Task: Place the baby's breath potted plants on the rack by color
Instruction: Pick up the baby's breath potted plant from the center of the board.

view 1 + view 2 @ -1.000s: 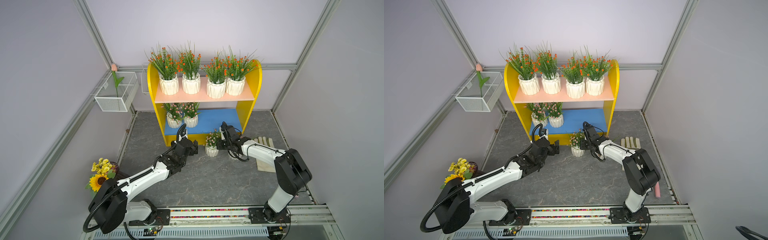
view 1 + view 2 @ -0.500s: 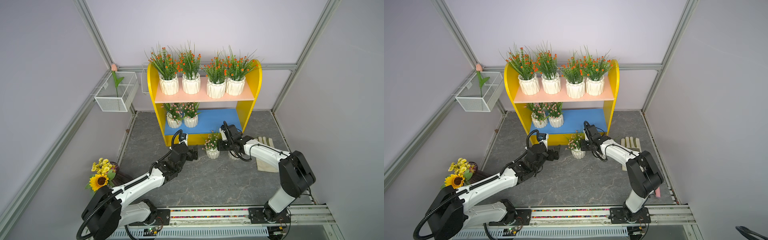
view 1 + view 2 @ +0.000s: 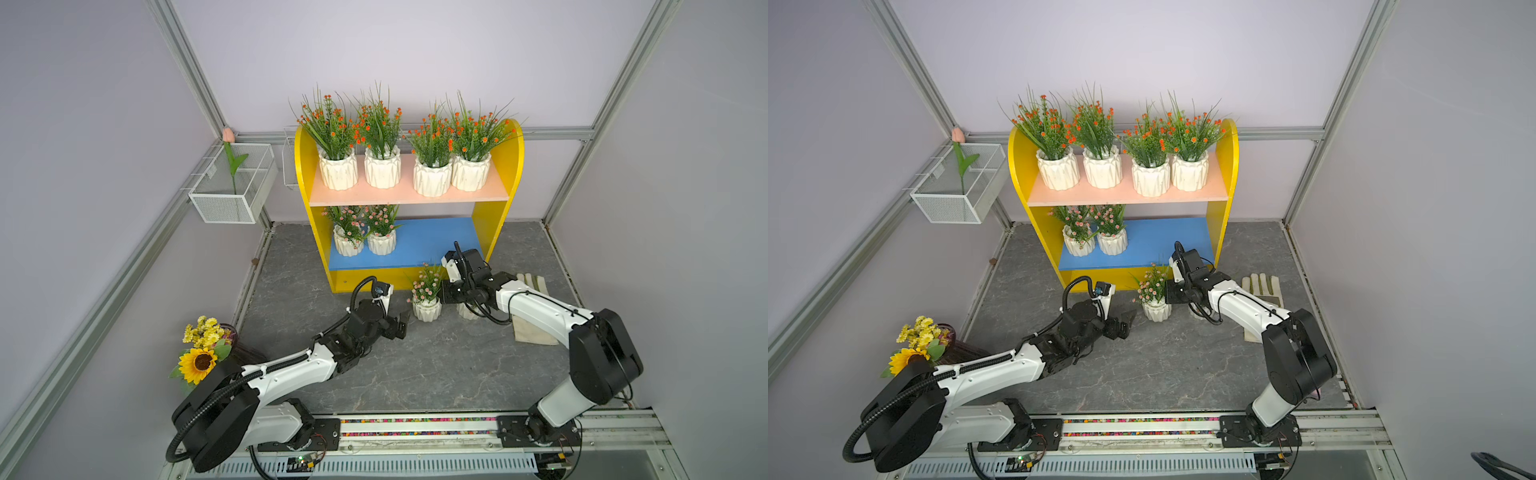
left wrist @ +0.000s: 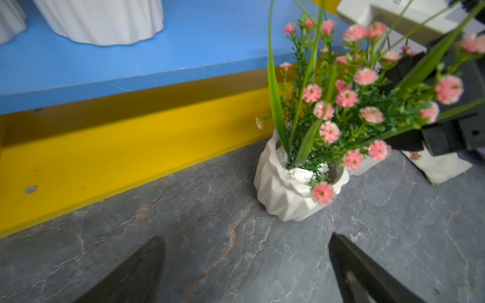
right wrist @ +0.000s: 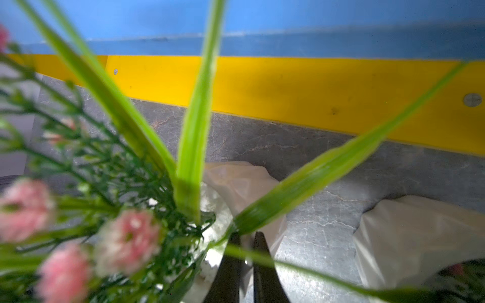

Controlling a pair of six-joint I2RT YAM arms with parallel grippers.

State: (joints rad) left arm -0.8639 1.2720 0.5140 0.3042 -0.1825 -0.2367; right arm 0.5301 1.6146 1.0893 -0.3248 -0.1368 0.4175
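Observation:
The yellow rack [image 3: 503, 166] carries several orange-flowered baby's breath potted plants [image 3: 382, 166] on its pink upper board. Two pink-flowered ones [image 3: 365, 241] stand at the left of the blue lower board. Another pink-flowered pot [image 3: 427, 309] [image 4: 283, 194] hangs slightly tilted just above the grey floor before the rack. My right gripper [image 3: 444, 297] [image 5: 246, 251] is shut on its rim. One more white pot [image 3: 467, 311] [image 5: 420, 236] sits half hidden under the right arm. My left gripper [image 3: 401, 326] [image 4: 246, 262] is open and empty, low over the floor just left of the held pot.
A white wire basket [image 3: 232, 187] with a pink tulip hangs on the left wall; a second basket [image 3: 289, 162] is behind the rack. A sunflower bouquet [image 3: 201, 349] stands front left. A beige glove [image 3: 532, 316] lies on the floor under the right arm.
My left arm has drawn back from the rack and swung right, towards the held pot. The right gripper has stayed shut on the pot's rim and has barely shifted.

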